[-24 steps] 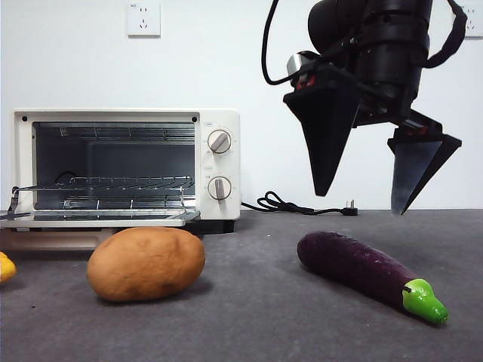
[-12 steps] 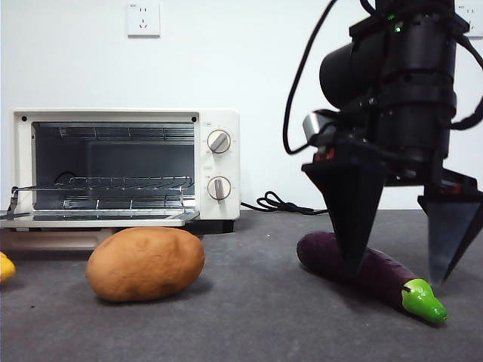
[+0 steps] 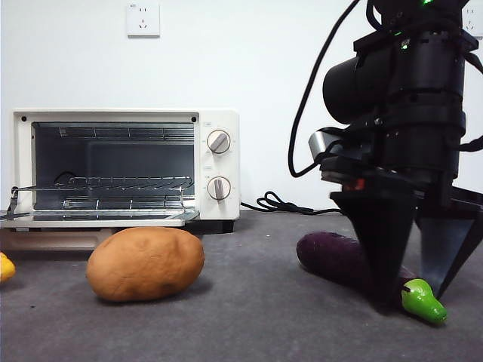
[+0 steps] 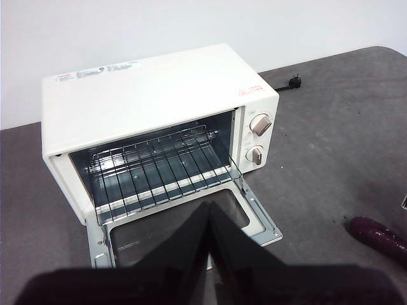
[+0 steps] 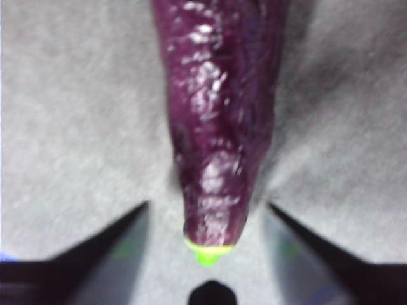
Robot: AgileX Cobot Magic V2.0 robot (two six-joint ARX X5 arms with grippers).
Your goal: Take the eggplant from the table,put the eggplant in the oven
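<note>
On the table (image 3: 249,324), the eggplant (image 3: 343,260) is lain flat, right of the potato (image 3: 146,263), well apart from the oven (image 3: 124,167). The right gripper (image 3: 413,290) is lowered over its stem end, jaws spread wide to either side, not touching it. The left gripper (image 4: 208,254) is held closed, facing the oven's open door.

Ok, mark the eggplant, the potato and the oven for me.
eggplant (image 3: 336,258): front view, purple body left of the jaws.
potato (image 3: 146,264): front view, middle of its brown skin.
oven (image 4: 152,86): left wrist view, cream top panel.
</note>
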